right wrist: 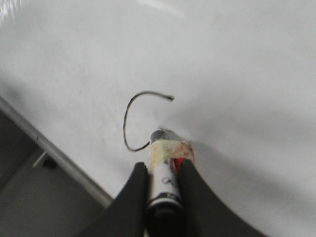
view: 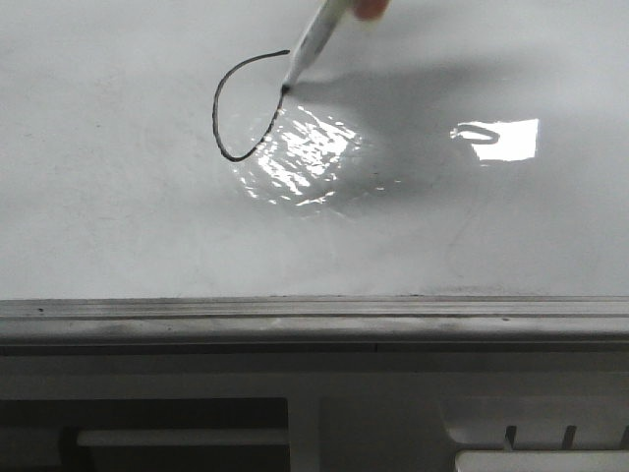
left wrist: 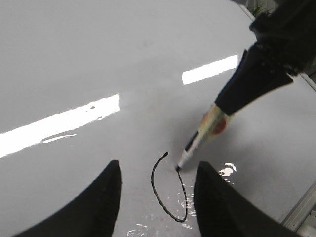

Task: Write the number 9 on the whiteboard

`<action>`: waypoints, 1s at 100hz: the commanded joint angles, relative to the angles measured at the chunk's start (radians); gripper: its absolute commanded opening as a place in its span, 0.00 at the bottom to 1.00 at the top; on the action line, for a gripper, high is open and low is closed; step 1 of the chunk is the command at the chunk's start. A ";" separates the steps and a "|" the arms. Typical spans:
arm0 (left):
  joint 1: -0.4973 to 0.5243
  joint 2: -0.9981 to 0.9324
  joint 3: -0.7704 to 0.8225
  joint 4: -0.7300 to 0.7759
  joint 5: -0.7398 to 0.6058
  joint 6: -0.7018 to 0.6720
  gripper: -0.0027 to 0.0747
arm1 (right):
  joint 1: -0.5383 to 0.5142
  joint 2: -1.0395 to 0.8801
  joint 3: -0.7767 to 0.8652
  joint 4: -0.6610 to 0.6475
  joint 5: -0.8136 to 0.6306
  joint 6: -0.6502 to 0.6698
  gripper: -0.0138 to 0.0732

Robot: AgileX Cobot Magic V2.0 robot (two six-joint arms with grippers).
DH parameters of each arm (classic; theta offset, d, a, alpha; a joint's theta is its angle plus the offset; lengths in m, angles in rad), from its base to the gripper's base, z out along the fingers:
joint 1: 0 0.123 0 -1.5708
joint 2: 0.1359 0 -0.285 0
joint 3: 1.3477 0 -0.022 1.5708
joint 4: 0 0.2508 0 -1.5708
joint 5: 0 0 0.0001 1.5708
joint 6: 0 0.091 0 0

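Note:
The whiteboard (view: pixel 118 226) fills the front view. On it the number 9 (view: pixel 228 108) stands as an open black curve, a rounded loop not closed at the top. The marker (view: pixel 313 41) leans over it with its tip (view: pixel 285 90) touching the board at the curve's right end. My right gripper (right wrist: pixel 163 164) is shut on the marker's white barrel (right wrist: pixel 165 180), and the curve (right wrist: pixel 129 121) lies just ahead of it. My left gripper (left wrist: pixel 159 165) hovers open above the board, holding nothing, with the curve (left wrist: pixel 157 190) showing between its fingers.
A grey metal edge rail (view: pixel 314 320) runs along the board's near side, with a white fixture (view: pixel 373 423) below it. A bright glare patch (view: pixel 305 157) sits just right of the curve. A window reflection (view: pixel 501 138) lies further right.

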 commanded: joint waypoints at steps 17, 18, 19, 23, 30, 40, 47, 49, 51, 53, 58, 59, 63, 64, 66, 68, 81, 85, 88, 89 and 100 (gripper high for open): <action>0.004 0.002 -0.033 -0.011 -0.081 -0.008 0.44 | -0.031 0.008 -0.077 -0.020 0.023 -0.002 0.09; 0.004 0.002 -0.033 -0.011 -0.078 -0.008 0.44 | -0.031 0.008 -0.073 -0.018 0.034 -0.002 0.09; 0.004 0.002 -0.033 -0.011 -0.079 -0.008 0.44 | -0.031 0.008 -0.067 -0.009 0.039 -0.002 0.09; 0.004 0.002 -0.033 -0.011 -0.074 -0.008 0.44 | -0.031 0.008 -0.017 0.013 0.054 -0.002 0.09; 0.004 0.002 -0.033 -0.011 -0.067 -0.008 0.44 | -0.017 -0.005 0.092 0.059 0.036 -0.002 0.09; 0.004 0.002 -0.028 -0.011 -0.062 -0.008 0.44 | 0.019 -0.030 0.207 0.078 -0.046 -0.002 0.09; 0.004 0.002 -0.025 -0.011 -0.060 -0.008 0.44 | 0.045 -0.049 0.216 0.103 -0.076 -0.004 0.09; 0.004 0.004 -0.025 -0.011 -0.058 -0.008 0.44 | 0.056 -0.057 0.211 0.110 -0.082 -0.007 0.09; 0.004 0.006 -0.025 -0.011 -0.058 -0.008 0.44 | 0.067 -0.063 0.206 0.120 -0.083 -0.020 0.09; 0.004 0.008 -0.025 -0.011 -0.056 -0.008 0.44 | 0.080 -0.068 0.199 0.125 -0.081 -0.029 0.09; 0.004 0.016 -0.025 -0.011 -0.046 -0.008 0.44 | 0.110 -0.083 0.185 0.127 -0.069 -0.031 0.09; 0.004 0.018 -0.025 -0.011 -0.041 -0.008 0.44 | 0.114 -0.083 0.181 0.129 -0.067 -0.031 0.09; -0.007 0.031 -0.025 -0.011 -0.020 -0.008 0.44 | 0.141 -0.094 0.178 0.137 -0.068 -0.031 0.09; -0.010 0.034 -0.025 -0.011 -0.014 -0.008 0.44 | 0.150 -0.099 0.178 0.144 -0.070 -0.031 0.09; -0.018 0.042 -0.025 -0.011 -0.001 -0.008 0.44 | 0.158 -0.102 0.178 0.149 -0.073 -0.031 0.09; -0.029 0.051 -0.025 -0.011 0.013 -0.008 0.44 | 0.171 -0.106 0.178 0.151 -0.076 -0.031 0.09; -0.129 0.129 -0.025 -0.009 0.063 -0.008 0.44 | 0.232 -0.100 0.178 0.154 -0.087 -0.031 0.09; -0.164 0.154 -0.025 0.004 0.061 -0.008 0.44 | 0.241 -0.098 0.181 0.156 -0.088 -0.031 0.09; -0.183 0.179 -0.025 0.015 0.056 -0.008 0.44 | 0.246 -0.090 0.183 0.158 -0.093 -0.031 0.09; -0.192 0.184 -0.025 0.020 0.052 -0.008 0.44 | 0.249 -0.090 0.183 0.160 -0.093 -0.031 0.09; -0.237 0.260 -0.025 0.051 0.010 -0.008 0.44 | 0.261 -0.068 0.183 0.164 -0.103 -0.031 0.09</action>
